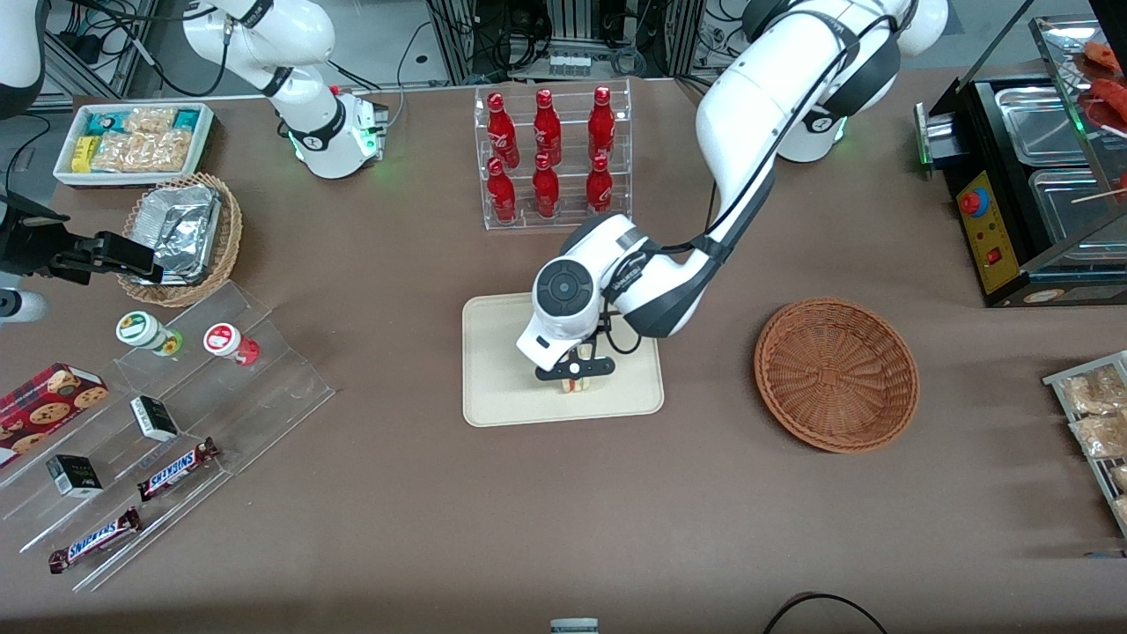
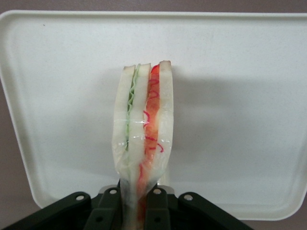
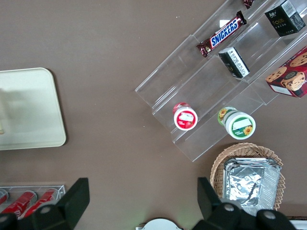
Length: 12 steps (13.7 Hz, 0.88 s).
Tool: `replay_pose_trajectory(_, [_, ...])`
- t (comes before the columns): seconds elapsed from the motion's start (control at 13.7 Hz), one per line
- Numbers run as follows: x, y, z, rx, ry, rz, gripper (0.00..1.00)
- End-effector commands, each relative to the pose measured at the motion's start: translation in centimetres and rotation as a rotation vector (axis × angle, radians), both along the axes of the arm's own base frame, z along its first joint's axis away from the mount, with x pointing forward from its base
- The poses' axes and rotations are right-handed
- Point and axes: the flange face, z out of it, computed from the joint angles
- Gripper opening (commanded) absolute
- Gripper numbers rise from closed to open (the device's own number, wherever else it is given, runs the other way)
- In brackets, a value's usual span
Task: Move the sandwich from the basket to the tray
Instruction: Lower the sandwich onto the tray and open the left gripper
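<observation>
The sandwich (image 2: pixel 142 129), a wrapped wedge of white bread with green and red filling, stands on edge over the cream tray (image 2: pixel 240 96). My left gripper (image 2: pixel 139 211) is shut on its narrow end, one finger pressed against each bread face. In the front view the gripper (image 1: pixel 574 377) is low over the tray (image 1: pixel 502 352), with the sandwich (image 1: pixel 576 386) peeking out beneath it, near the tray's edge nearest the camera. The reddish-brown basket (image 1: pixel 835 373) sits beside the tray toward the working arm's end, with nothing in it.
A clear rack of red bottles (image 1: pixel 552 157) stands farther from the camera than the tray. Acrylic steps with snack bars and cups (image 1: pixel 158 414), a foil-lined wicker basket (image 1: pixel 180 236) and a white snack bin (image 1: pixel 136 141) lie toward the parked arm's end. A black food warmer (image 1: pixel 1030 176) lies toward the working arm's end.
</observation>
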Motion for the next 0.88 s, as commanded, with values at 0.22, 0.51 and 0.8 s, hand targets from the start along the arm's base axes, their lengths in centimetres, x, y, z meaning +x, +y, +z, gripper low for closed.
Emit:
replay_pose_trajectory(0.22, [0.5, -1.3, -0.6, -0.011, -0.048, 0.039, 0.0])
replay_pose_trajectory(0.51, [0.3, -1.4, -0.9, -0.001, -0.043, 0.076, 0.0])
replay_pose_trajectory(0.8, [0.3, -1.4, -1.4, 0.002, -0.042, 0.075, 1.0])
